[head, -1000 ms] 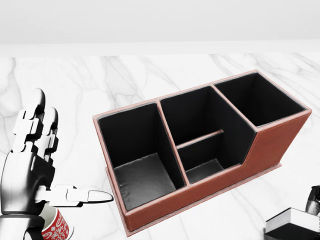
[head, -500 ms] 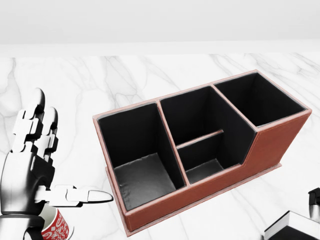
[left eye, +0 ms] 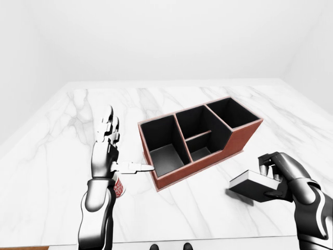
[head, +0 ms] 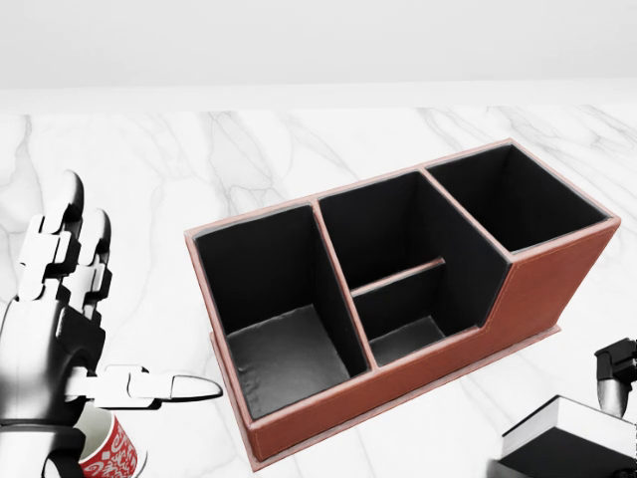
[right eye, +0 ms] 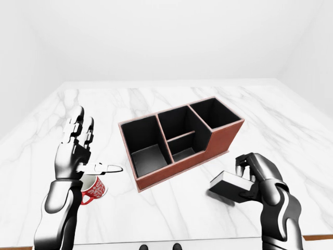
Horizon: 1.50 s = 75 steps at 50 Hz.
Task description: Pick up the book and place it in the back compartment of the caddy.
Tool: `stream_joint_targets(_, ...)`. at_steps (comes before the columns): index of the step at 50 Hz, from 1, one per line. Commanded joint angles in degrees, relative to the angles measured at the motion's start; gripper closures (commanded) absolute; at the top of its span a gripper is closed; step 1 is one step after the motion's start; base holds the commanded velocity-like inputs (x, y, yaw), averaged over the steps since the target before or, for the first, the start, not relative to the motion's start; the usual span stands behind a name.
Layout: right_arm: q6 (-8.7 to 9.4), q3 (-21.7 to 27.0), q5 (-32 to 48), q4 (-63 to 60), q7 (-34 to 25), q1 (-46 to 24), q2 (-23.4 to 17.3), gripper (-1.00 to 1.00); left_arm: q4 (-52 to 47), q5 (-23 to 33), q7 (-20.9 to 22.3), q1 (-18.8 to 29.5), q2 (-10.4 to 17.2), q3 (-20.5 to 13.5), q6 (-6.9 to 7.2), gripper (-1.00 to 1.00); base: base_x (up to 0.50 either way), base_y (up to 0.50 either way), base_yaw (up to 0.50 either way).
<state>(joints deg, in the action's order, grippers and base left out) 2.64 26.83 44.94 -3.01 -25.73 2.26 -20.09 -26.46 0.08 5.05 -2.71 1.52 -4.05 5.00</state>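
Marble-topped table [left eye: 52, 140] carries the caddy [left eye: 200, 139], the landmark for everything else. Right of the caddy and toward the bottom of the left-eye view, the right hand [left eye: 281, 174] has its fingers closed round the book [left eye: 253, 185], holding it off the table, to judge by the shadow under it. The book lies nearly flat, its long axis running from the hand toward the caddy's near right corner, the free end pointing left. So the book is already in the fingers; the caddy lies up and to the left of it, near but apart. The compartment farthest from the robot looks to be the one at the caddy's upper right end, which is also the end closest to the right hand; I judge that the target, though which cell counts as "back" is not certain. The book would likely need tipping on edge to drop in. Left of the caddy, the left hand [left eye: 106, 151] stands open, fingers up and thumb pointing at the caddy's wall, holding nothing, with a red cup [right eye: 92, 188] just below it.
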Motion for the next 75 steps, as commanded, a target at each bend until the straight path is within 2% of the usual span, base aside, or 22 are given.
stream_joint_targets(1,0.34,-0.31,2.23,-5.73,-2.55,-1.25,0.81,1.00,-0.28,-0.12,-0.07,0.11,0.01,-0.06,0.00,-1.00,0.00,0.00,0.00)
stream_joint_targets(7,0.82,-1.02,2.98,-8.19,-4.61,-2.41,0.81,1.00,-0.68,-0.33,-0.05,0.28,0.10,-0.30,0.00,-1.00,0.00,0.00,0.00)
stream_joint_targets(9,2.26,-1.06,3.04,-10.54,-6.60,-3.40,0.63,1.00,-0.87,-0.54,-0.02,0.50,0.19,-0.62,0.00,-1.00,0.00,0.00,0.00)
stream_joint_targets(10,2.36,-1.11,3.11,-11.02,-7.07,-3.77,0.54,1.00,-1.04,-0.60,-0.01,0.53,0.21,-0.70,0.00,-1.00,0.00,0.00,0.00)
stream_joint_targets(30,2.36,-5.73,5.81,-17.40,-13.81,-11.62,-0.91,1.00,-0.96,-0.80,-0.05,0.59,0.26,-0.98,0.00,-1.00,0.00,0.00,0.00)
stream_joint_targets(50,2.36,-10.96,8.22,-19.14,-14.27,-16.10,0.85,1.00,-0.78,-0.71,-0.15,0.61,0.22,-0.82,0.00,-1.00,0.00,0.00,0.00)
stream_joint_targets(75,2.36,-14.86,10.11,-18.99,-14.27,-22.43,1.47,1.00,0.55,-0.36,-0.21,0.29,0.08,-0.37,0.00,-1.00,0.00,0.00,0.00)
